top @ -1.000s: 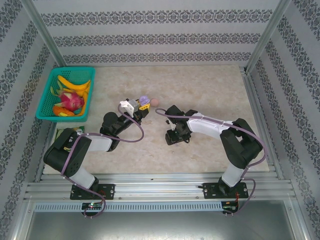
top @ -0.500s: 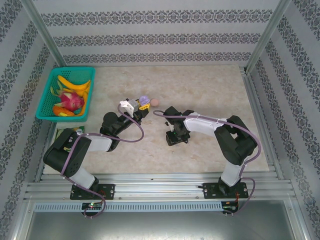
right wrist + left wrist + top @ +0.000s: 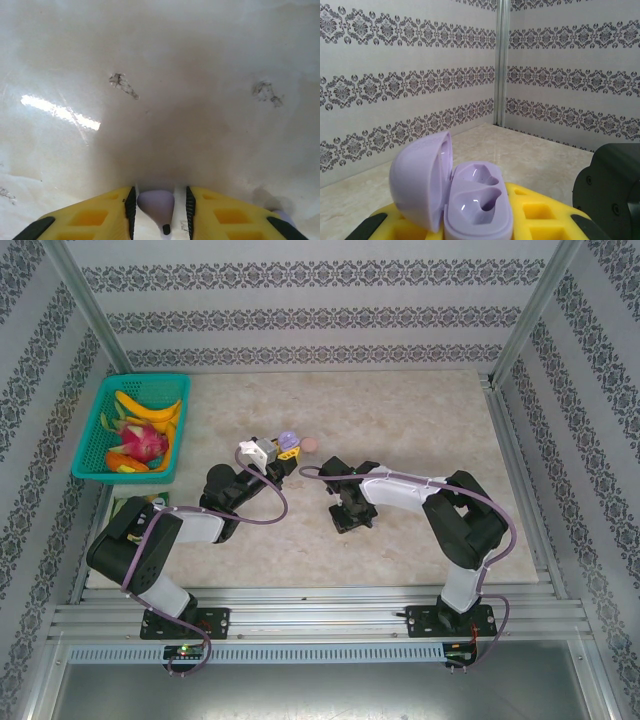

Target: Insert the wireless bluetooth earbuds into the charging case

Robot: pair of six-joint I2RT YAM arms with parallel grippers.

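Charging case gripped, earbud not yet

Left jaws: clamped on the light purple charging case point(image 3: 472, 200), lid swung open, two moulded wells facing up.
Right jaws: closing around one light purple earbud point(image 3: 156, 202), pointed down at the marbled bench point(image 3: 420, 420), near the case on its right.

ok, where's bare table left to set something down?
Widest bare patch: far strip of the table, from the green basket to the right rail. Also free: right of the right arm, and the near strip between it and the left arm. Crowded: centre, with left gripper holding the charging case beside a pink piece, right gripper closing around an earbud.
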